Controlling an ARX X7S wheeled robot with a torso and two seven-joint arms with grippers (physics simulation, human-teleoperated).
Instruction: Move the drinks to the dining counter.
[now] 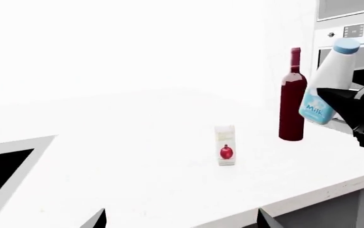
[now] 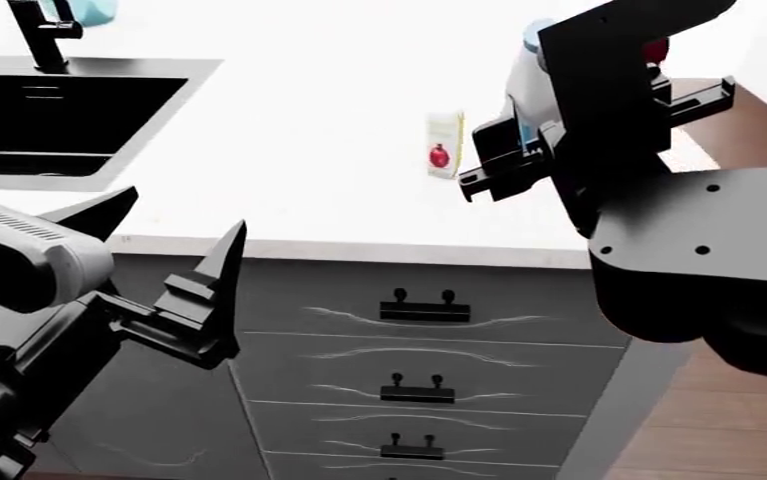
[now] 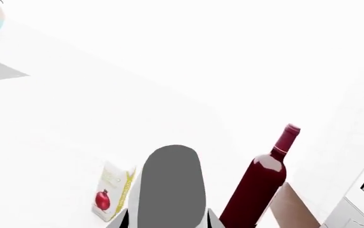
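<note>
The right gripper (image 1: 350,107) clamped the milk bottle (image 1: 329,80), tilted, above the white counter (image 1: 137,156) just beside the upright wine bottle (image 1: 292,97). The carton (image 1: 225,145) stood on the counter near the wine bottle, and the left gripper (image 2: 170,265) hung spread open and empty below the counter edge.

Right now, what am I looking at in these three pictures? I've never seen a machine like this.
It is a simulated two-armed robot on wheels, facing a white counter with a black sink. One picture is from a camera on its head, looking down over both arms; the others are from cameras near each pincer.

The right pincer is closed on a milk bottle, holding it tilted above the counter. The left pincer is open and empty, low in front of the drawers.

On the counter stand a wine bottle and a small carton with a pomegranate picture. They stand upright and apart from each other.
</note>
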